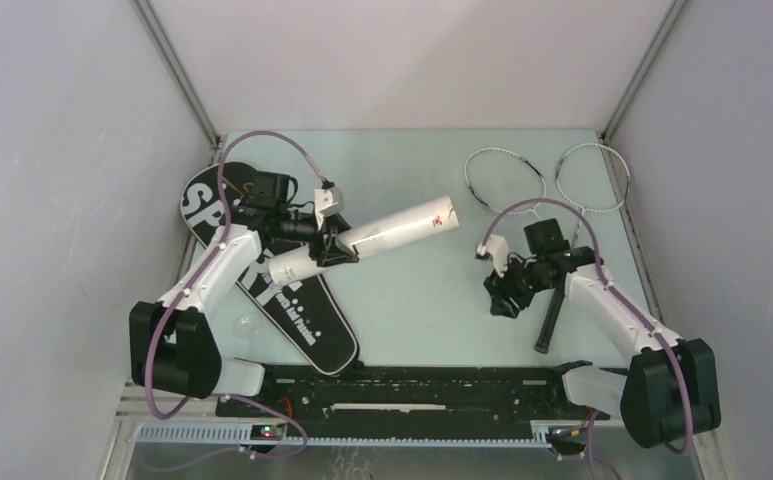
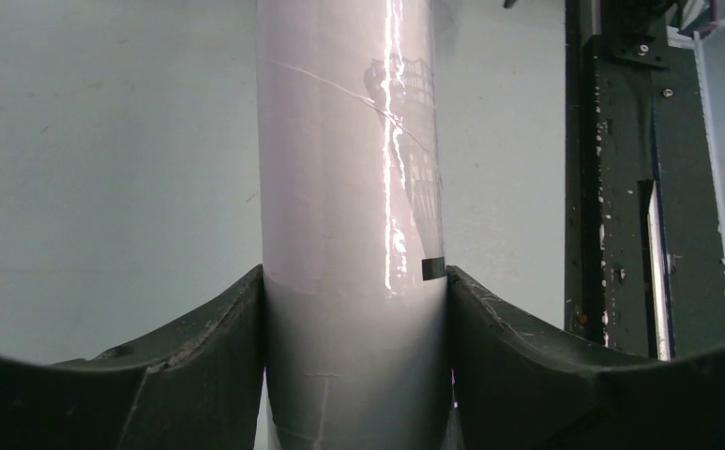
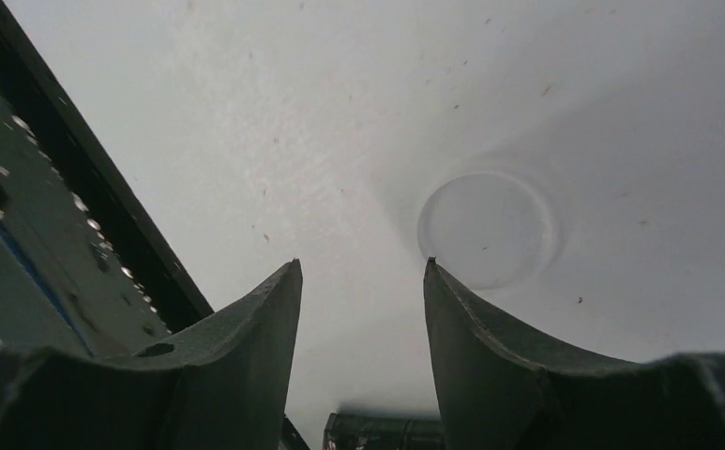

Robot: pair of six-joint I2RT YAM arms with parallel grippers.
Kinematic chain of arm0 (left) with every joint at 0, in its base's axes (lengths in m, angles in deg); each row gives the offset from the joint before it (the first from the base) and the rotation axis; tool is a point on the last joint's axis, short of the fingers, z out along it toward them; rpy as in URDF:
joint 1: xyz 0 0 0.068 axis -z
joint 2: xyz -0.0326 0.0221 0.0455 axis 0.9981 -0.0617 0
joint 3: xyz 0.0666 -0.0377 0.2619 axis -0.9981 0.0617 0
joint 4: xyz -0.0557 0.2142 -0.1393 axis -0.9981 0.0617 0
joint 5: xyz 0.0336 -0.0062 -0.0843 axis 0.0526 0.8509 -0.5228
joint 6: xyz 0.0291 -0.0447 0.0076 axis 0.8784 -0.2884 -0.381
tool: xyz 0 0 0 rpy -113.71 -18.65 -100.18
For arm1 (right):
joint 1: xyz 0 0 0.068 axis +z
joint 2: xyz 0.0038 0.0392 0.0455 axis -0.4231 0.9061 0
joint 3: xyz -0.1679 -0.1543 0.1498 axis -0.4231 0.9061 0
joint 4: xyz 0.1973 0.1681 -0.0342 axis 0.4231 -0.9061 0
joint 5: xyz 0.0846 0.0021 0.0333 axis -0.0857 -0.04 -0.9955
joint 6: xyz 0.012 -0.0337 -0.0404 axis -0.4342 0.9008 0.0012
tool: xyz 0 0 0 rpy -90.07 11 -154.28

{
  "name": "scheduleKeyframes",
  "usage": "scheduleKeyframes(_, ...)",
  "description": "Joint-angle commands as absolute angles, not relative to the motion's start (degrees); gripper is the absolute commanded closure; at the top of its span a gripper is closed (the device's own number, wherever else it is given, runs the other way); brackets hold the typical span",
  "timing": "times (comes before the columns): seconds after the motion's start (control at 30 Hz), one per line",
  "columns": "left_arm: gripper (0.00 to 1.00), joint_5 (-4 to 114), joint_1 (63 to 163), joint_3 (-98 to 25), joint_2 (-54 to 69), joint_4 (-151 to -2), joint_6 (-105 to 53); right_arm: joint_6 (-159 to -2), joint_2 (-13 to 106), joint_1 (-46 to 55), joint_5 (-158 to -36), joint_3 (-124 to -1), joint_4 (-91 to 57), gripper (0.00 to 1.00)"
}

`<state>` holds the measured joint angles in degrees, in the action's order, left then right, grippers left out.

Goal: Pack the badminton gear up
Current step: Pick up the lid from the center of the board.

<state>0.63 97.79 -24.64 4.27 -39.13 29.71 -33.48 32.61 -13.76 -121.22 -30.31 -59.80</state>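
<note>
Bag: the black bag (image 1: 297,320) lies flat under the left arm, below and behind its gripper. It is close at hand for the packing, and I cannot tell whether its mouth is open.
Left gripper: the left gripper (image 1: 334,248) is pinched on the tube, with a finger pressed to each side near the tube's lower end.
Tube: the white tube (image 1: 402,228) appears lifted and tilted. Its long part runs out to this gripper's right, and the far end points toward the other arm, probably so that arm can reach it.
Shuttlecocks: none are in view; they may be inside the tube.
Right gripper: the right gripper (image 3: 363,272) is spread with nothing between its fingers, and it faces down, low over the table.
Disc: a clear round disc (image 3: 488,230) lies on the table just ahead of the right finger. It is possibly the tube's cap, but the view is too faint to be sure.
Racquets: the racquets (image 1: 505,179) lie beyond this gripper with their heads side by side. One black handle (image 1: 550,320) runs back just to the gripper's right, out of the way.
Table: the table (image 1: 412,320) is pale, matte and lightly speckled, with a black rail (image 1: 412,390) along its near edge.
Room: plain white walls (image 1: 382,60) stand on three sides.
</note>
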Motion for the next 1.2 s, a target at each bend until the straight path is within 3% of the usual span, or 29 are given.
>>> scheduleKeyframes(0.0,0.63,-0.2,95.3,-27.3,7.8,-40.9,26.8,-30.8,33.1,-8.3,-110.5,-28.0,-55.1,0.41)
scheduleKeyframes(0.4,0.63,-1.1,92.4,-28.1,9.0,-40.9,26.2,-30.6,41.5,-1.8,-102.2,-27.9,-50.5,0.48)
scheduleKeyframes(0.83,0.63,-1.5,92.4,-27.6,9.2,-40.9,26.7,-28.8,45.9,-1.1,-103.2,-28.5,-51.3,0.61)
scheduleKeyframes(0.93,0.63,-1.9,92.4,-27.4,9.2,-40.9,26.8,-28.8,46.1,-1.1,-103.1,-28.5,-51.2,0.71)
scheduleKeyframes(1.07,0.63,-4.4,92.4,-26.1,9.5,-39.5,30.8,-30.1,43.1,-3.7,-106.8,-31.5,-52.8,0.97)
scheduleKeyframes(1.17,0.62,-6.5,92.6,-25.5,9.3,-36.5,36.1,-32.9,38.6,-8.0,-116.4,-37.0,-56.5,1.0)
